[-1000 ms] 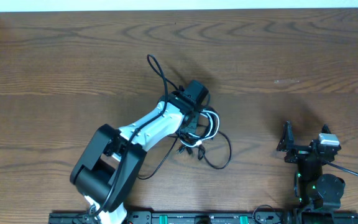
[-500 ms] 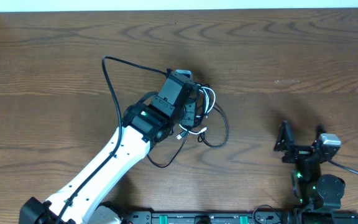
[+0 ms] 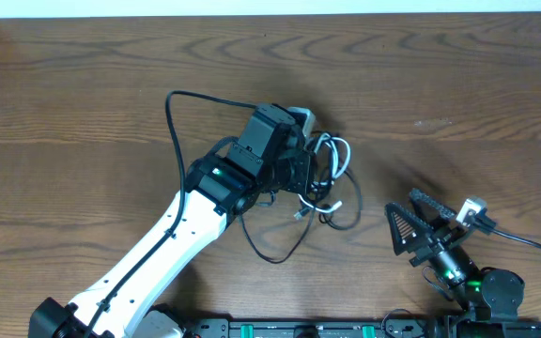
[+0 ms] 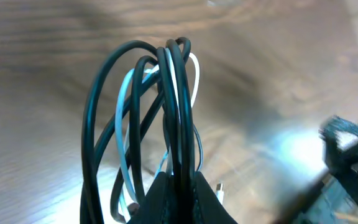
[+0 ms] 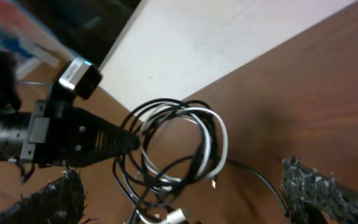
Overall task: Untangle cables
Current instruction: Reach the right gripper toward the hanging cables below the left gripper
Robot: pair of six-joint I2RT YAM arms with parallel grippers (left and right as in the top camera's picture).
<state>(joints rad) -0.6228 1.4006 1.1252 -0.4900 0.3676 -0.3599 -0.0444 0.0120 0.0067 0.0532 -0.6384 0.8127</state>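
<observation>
**Task status.** The untangling was at an early stage. No cable had been separated out: the cables (image 3: pixel 332 174) formed one bundle, held near the middle of the counter (image 3: pixel 83 113). The left fingers (image 4: pixel 180 190) were closed tightly on the bundle, pinching several strands where they crossed. The loops rose upright from the fingers in the left wrist view. Lower strands trailed onto the wood, so the bundle appeared only partly lifted.

The right fingers (image 3: pixel 404 218) were spread wide and held nothing. They stood to the right of the bundle, apart from it and pointed toward it. The right wrist view showed the coils directly ahead, between the two fingers' line of approach.

Judged remaining work: take hold of one strand with the free fingers, draw it clear, and repeat until each cable lies separately.

**Condition of the cables.**
- Several black cables (image 4: pixel 95 124) and one white cable (image 5: pixel 213 134) were visible, all thin and flexible.
- They looped in overlapping coils of similar size, and the white cable was threaded among the black ones.
- One black loop (image 3: pixel 280 255) sagged outward onto the counter below the bundle.
- A small pale plug end (image 3: pixel 301 214) hung at the lower edge of the bundle.
- The exact number of cables and the order of their crossings could not be determined.
</observation>
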